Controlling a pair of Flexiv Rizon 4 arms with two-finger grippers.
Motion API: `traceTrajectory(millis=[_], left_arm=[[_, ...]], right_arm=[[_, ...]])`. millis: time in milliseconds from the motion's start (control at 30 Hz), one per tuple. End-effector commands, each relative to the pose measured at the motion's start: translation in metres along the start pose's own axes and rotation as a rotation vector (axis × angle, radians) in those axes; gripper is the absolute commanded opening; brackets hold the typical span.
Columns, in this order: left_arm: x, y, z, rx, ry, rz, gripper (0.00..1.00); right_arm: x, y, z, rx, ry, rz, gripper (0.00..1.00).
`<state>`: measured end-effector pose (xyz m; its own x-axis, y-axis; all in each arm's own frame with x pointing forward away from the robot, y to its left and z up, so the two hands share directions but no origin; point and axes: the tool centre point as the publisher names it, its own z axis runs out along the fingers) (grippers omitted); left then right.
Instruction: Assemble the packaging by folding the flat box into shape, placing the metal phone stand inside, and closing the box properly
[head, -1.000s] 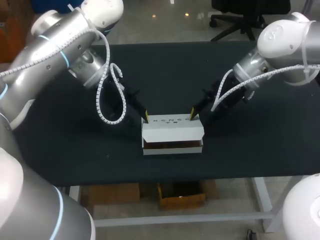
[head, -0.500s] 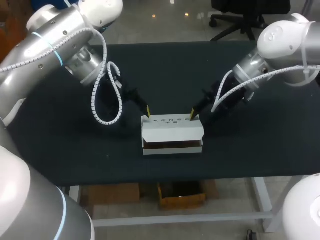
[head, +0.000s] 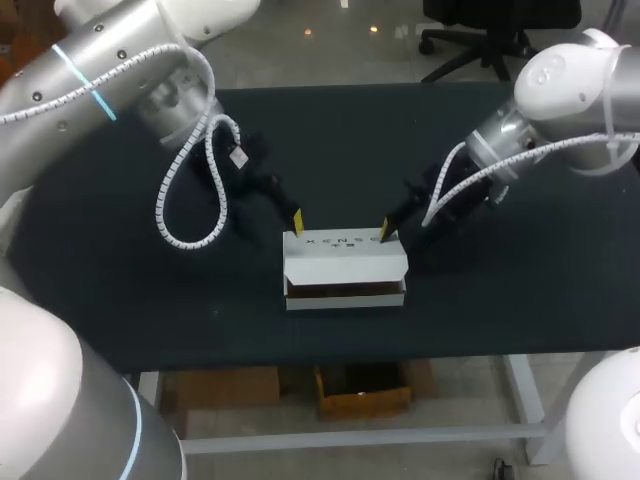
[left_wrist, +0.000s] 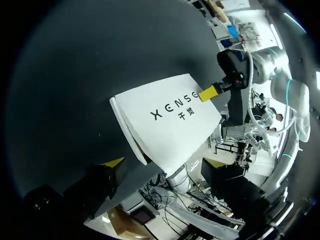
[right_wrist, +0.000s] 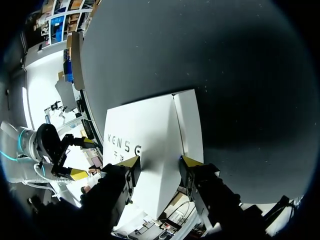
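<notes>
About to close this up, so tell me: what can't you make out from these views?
Phone stand: unseen; box lid covers the inside in all views.
Right gripper: gripping or only pressing the box, unclear.

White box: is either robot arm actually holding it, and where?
Left gripper holds nothing. Right gripper touches the white box at its far right corner; whether it grips cannot be told.
</notes>
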<state>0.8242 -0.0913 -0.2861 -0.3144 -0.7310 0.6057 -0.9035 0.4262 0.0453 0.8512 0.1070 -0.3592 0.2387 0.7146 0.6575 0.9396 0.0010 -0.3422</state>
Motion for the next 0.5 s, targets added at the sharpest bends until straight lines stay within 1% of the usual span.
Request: traceTrajectory(millis=[33, 200, 267, 367, 500], left_arm=[[0.015, 0.016, 0.003, 0.124, -0.13, 0.104, 1.0], [0.022, 0.023, 0.005, 0.135, -0.178, 0.196, 1.0], [0.024, 0.026, 0.006, 0.137, -0.2, 0.216, 1.0], [0.026, 0.028, 0.009, 0.136, -0.23, 0.252, 1.0], [0.03, 0.033, 0.011, 0.134, -0.272, 0.33, 1.0]], right_arm=[[0.0, -0.001, 0.002, 0.0, 0.0, 0.001, 0.49], [-0.001, -0.002, 0.002, -0.003, 0.002, 0.008, 0.5], [-0.001, -0.002, 0.002, -0.005, 0.003, 0.011, 0.53], [-0.001, -0.002, 0.002, -0.007, 0.003, 0.012, 0.55], [-0.001, -0.002, 0.002, -0.007, 0.003, 0.012, 0.53]])
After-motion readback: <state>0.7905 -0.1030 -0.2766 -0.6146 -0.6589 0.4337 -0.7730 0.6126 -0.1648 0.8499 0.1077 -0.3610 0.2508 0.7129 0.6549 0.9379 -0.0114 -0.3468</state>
